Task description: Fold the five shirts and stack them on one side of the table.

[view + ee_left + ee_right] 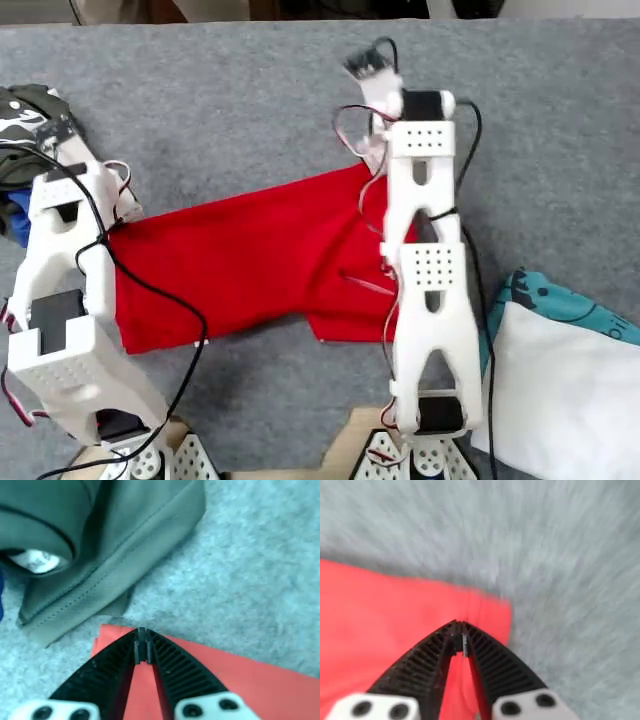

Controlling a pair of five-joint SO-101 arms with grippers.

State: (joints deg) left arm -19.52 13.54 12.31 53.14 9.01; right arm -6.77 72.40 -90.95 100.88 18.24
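Folding of the red shirt (250,265) is in hand: left gripper (141,650) clenched on its left corner, just beside the dark green shirt (115,540), right gripper (459,642) pinching its right edge. Next, probably, both carry the held edge over evenly. Its long axis runs left to right, right end angled farther back.

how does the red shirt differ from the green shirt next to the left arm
The red shirt lies stretched out across the middle of the table, while the green shirt sits folded up off to the left side. The red shirt is pinched at its ends by the left gripper and the right gripper, both shut; no gripper holds the green shirt. Both shirts rest on the grey table.
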